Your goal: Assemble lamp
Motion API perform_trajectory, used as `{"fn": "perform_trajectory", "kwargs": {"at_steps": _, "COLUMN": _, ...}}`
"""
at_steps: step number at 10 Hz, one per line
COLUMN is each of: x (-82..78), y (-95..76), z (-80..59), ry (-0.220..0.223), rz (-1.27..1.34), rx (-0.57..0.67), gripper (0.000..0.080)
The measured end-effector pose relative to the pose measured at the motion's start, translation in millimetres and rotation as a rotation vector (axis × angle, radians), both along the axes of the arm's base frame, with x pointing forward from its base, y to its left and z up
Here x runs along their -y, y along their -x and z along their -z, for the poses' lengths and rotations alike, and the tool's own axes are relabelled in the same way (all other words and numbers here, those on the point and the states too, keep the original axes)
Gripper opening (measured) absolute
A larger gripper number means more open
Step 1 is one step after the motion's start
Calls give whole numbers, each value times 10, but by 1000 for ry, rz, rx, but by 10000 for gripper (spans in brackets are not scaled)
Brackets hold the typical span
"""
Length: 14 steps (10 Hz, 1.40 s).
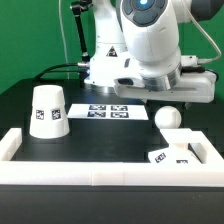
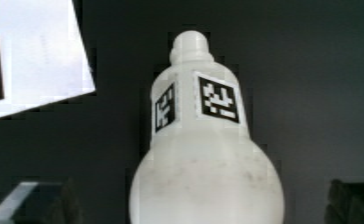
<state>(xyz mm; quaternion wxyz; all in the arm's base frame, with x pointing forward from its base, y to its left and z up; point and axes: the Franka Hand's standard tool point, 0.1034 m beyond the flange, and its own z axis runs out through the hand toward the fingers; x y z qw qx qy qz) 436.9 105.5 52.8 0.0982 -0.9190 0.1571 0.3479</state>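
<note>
Reading the tabletop [image 1: 100,140] as the exterior view shows it, the shade [image 1: 45,108] is standing wide end down at about 9 o'clock. It is well apart from the other parts, and I judge it is waiting there, out of the way, for a later step. The marker board [image 1: 108,112] is lying flat near the centre, and I am not reaching for it. The bulb [image 1: 168,117] is sitting at about 3 o'clock, just under my wrist, and I am hovering over it because it looks like the next part to pick. In the wrist view my claw [image 2: 197,205] is standing wide. A dark fingertip [image 2: 33,200] is showing on either side of the bulb's round body with black gaps between, so I am gripping nothing. The base [image 1: 175,150] is resting at about 5 o'clock, tucked into the corner of the border rail [image 1: 100,172], which I judge is bracing it to receive the bulb.
</note>
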Motion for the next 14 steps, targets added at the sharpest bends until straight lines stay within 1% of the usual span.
{"fn": "perform_trajectory", "kwargs": {"at_steps": 3, "x": -12, "y": 34, "z": 92, "ry": 4, "rz": -1, "rx": -4, "gripper": 698}}
{"fn": "perform_trajectory", "kwargs": {"at_steps": 7, "x": -69, "y": 107, "z": 269, "ry": 15, "rz": -7, "rx": -15, "gripper": 698}}
{"fn": "perform_trajectory", "kwargs": {"at_steps": 10, "x": -81, "y": 140, "z": 404, "ry": 22, "rz": -7, "rx": -15, "gripper": 698}}
{"fn": "perform_trajectory", "kwargs": {"at_steps": 13, "x": -101, "y": 156, "z": 437, "ry": 23, "rz": -11, "rx": -16, "gripper": 696}}
{"fn": "perform_trajectory", "kwargs": {"at_steps": 14, "x": -100, "y": 154, "z": 437, "ry": 23, "rz": -11, "rx": -16, "gripper": 573}}
